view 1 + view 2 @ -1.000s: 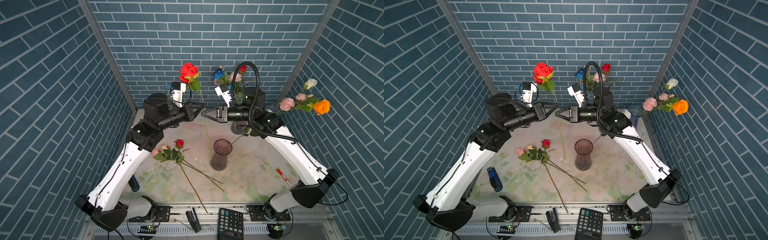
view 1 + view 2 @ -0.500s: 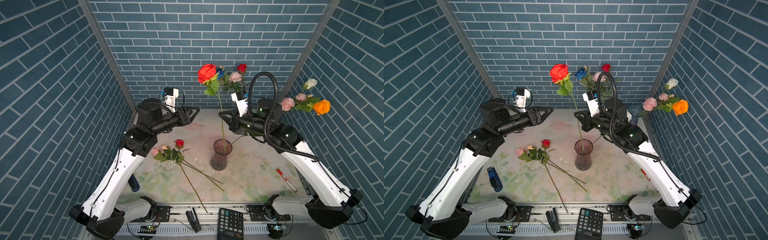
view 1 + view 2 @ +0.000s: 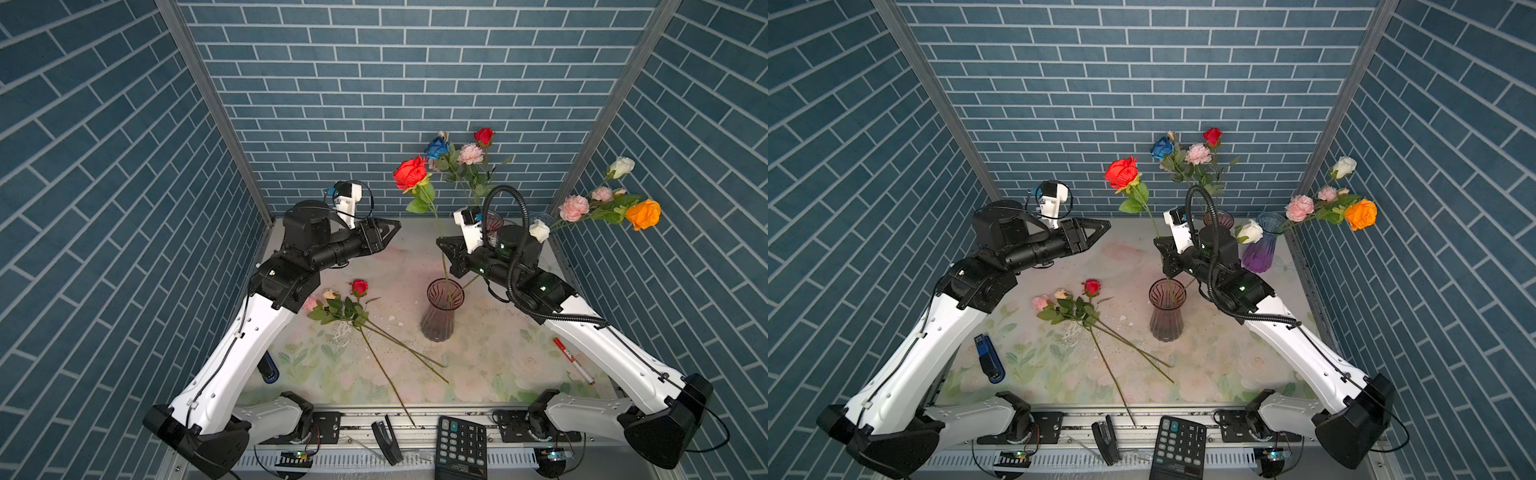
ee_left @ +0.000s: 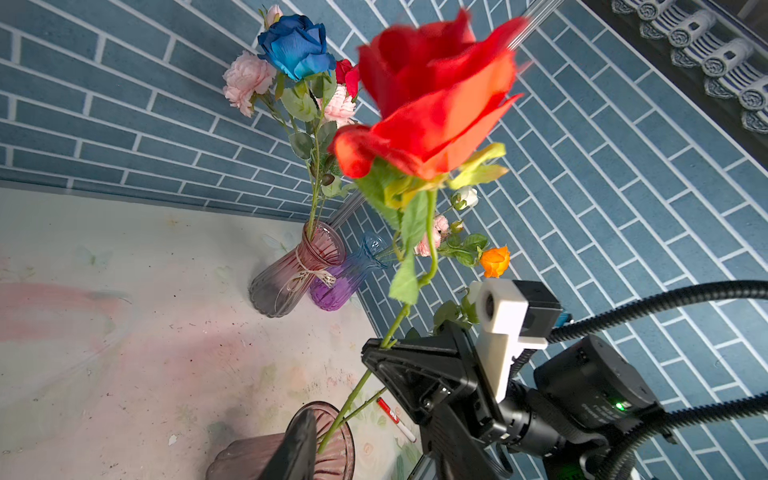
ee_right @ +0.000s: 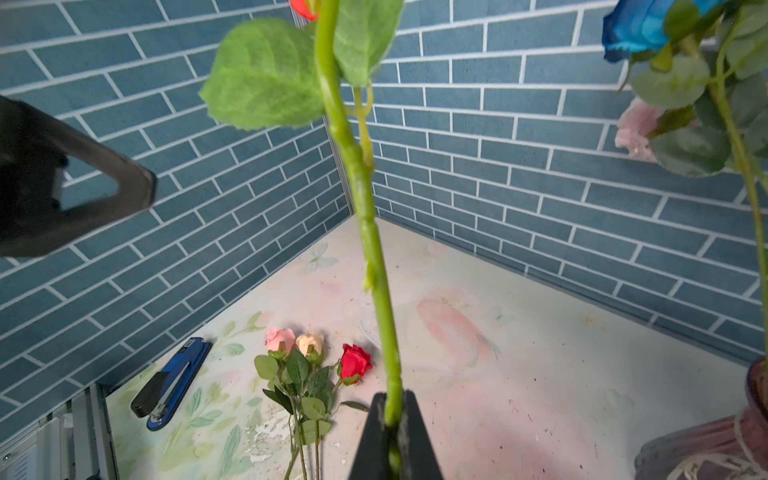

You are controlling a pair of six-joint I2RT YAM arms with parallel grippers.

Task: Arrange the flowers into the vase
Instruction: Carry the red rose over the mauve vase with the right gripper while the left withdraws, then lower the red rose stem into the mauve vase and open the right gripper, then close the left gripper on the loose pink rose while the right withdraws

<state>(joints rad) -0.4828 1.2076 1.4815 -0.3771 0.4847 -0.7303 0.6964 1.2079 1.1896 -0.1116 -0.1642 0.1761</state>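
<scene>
Right end effector [image 3: 441, 242] clamped on green stem of big red rose [image 3: 410, 172]. Rose stands up, stem bottom inside pink vase [image 3: 436, 320] mid surface [image 3: 498, 357]. Left end effector [image 3: 394, 225] off to side, holds nothing; jaws part open. Three small flowers [image 3: 345, 305] lie on surface.

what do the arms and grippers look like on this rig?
Both arms: white shell links, black joints and bases. The left arm has a thin black cable along it; the right arm carries a thick corrugated black hose. Black triangular open-frame jaws on left gripper and right gripper. White camera housing on each wrist.
</scene>
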